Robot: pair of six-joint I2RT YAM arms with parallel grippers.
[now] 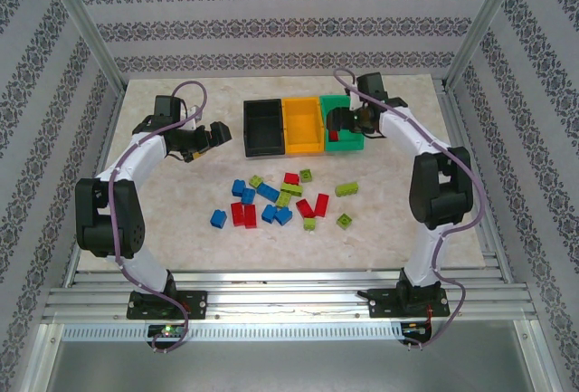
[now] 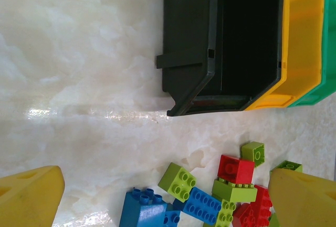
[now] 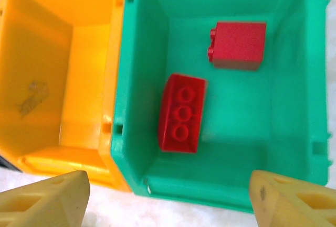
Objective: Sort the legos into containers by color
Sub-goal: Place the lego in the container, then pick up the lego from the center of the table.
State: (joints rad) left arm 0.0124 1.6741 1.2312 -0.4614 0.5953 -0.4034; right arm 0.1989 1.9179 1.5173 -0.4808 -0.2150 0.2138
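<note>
On the pale marbled table [image 1: 163, 184], I am recording three bins standing in a touching row: black bin [image 1: 263, 127], orange-yellow bin [image 1: 302, 124], green bin [image 3: 121, 80]. My right gripper [image 3: 170, 202] is hovering over the green bin, jaws wide and empty. My left gripper [image 2: 165, 195] is hanging wide and empty beside the black bin. Two red bricks [image 3: 181, 112] are lying in the green bin, and the other legos [image 1: 289, 195] are lying scattered mid-table. I am judging them light, rigid and slick, best pinched across flat sides.

Colours: bins, bricks, table
Black rectangular plastic bin [image 1: 263, 127], orange-yellow plastic bin [image 1: 303, 125], green plastic bin [image 3: 136, 80] w/ two red studded plastic bricks [image 3: 181, 112]; loose bricks [image 1: 268, 192] red/blue/lime; marbled cream tabletop [image 1: 380, 202].
</note>
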